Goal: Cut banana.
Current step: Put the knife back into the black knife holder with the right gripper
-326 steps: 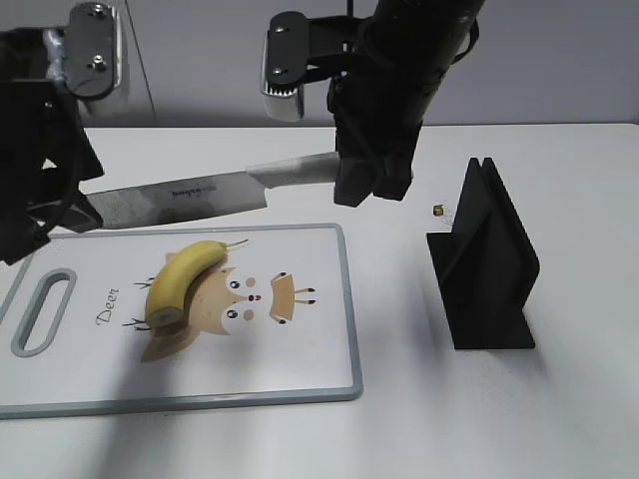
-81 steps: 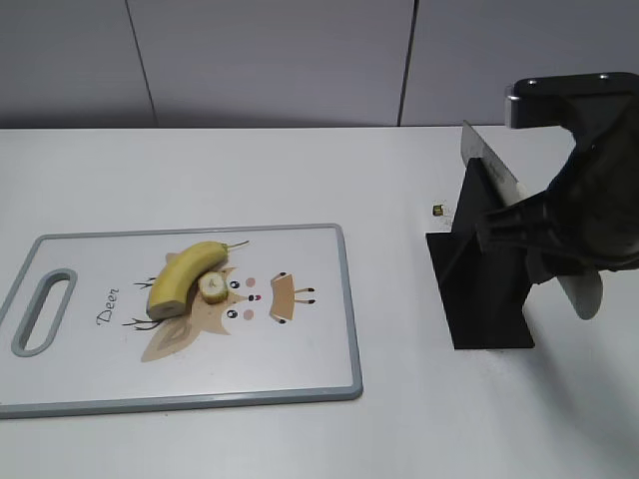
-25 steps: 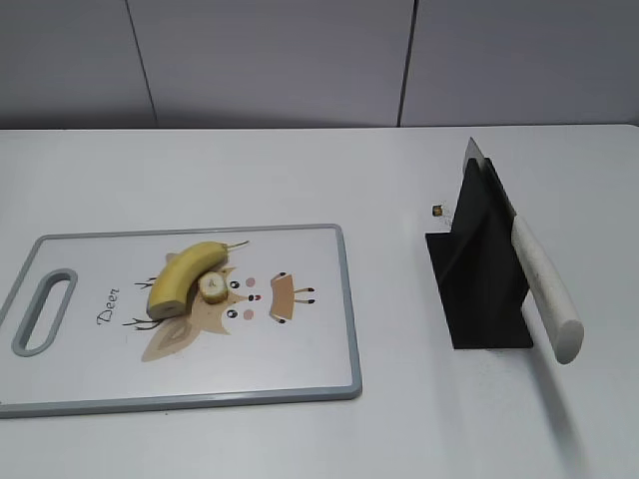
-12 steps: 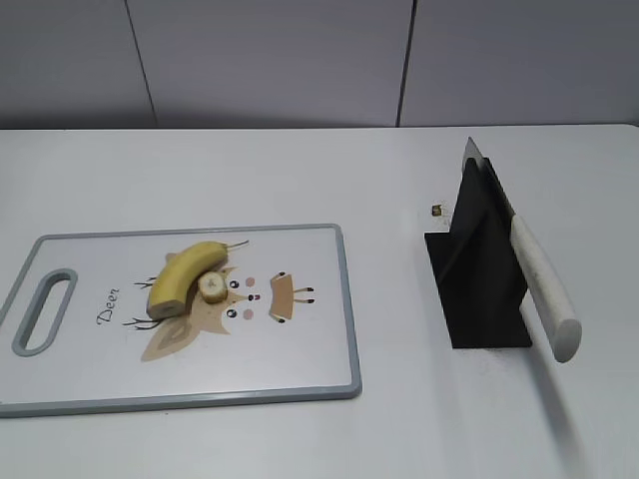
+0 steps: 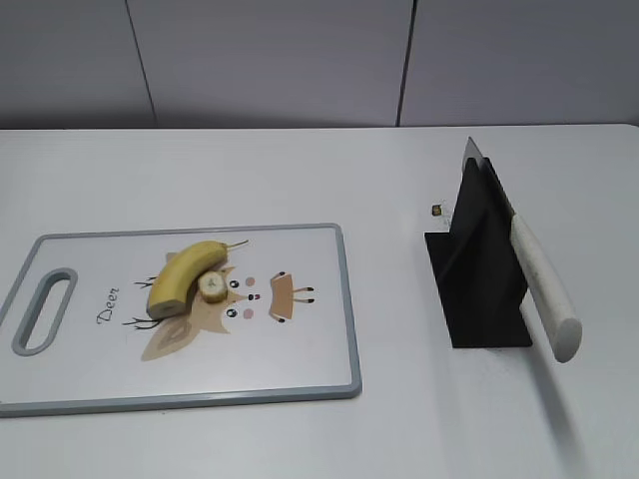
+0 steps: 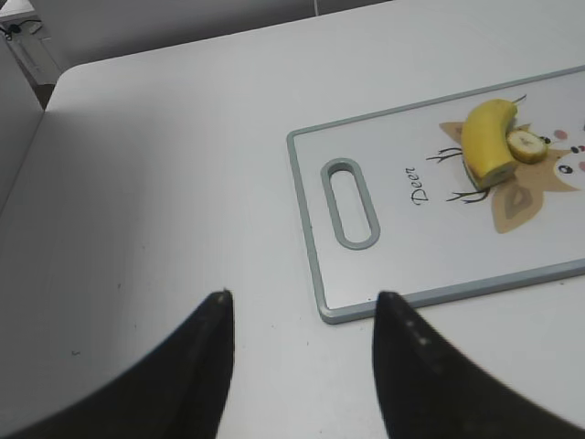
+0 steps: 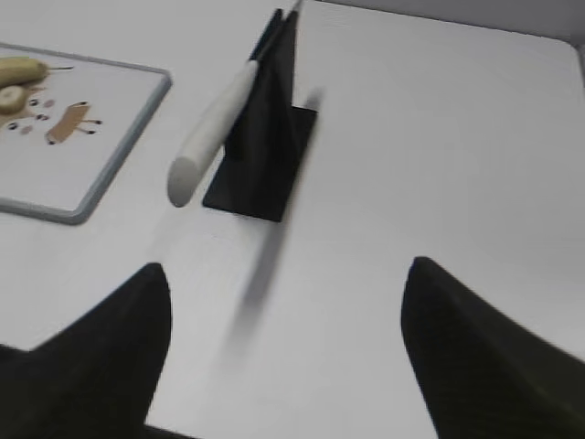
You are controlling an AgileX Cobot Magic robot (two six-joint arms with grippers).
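Banana (image 5: 186, 274) on cutting board, left of worktop's middle, slice (image 5: 211, 287) touching: likely light, soft, bruisable, best held mid-body; left end effector (image 6: 302, 315) and right end effector (image 7: 288, 293) both spread, empty.

We see a white bench (image 5: 300, 170) filling most of every view, matte and evenly lit, with only soft shadows. Beyond its far edge stands a plain grey wall (image 5: 270, 60) made of flat panels, split by two thin dark vertical seams (image 5: 404, 60). In the left wrist view, far ahead of the tool and to its left, the bench's rounded corner (image 6: 69, 73) meets a pale upright surface (image 6: 14, 119).
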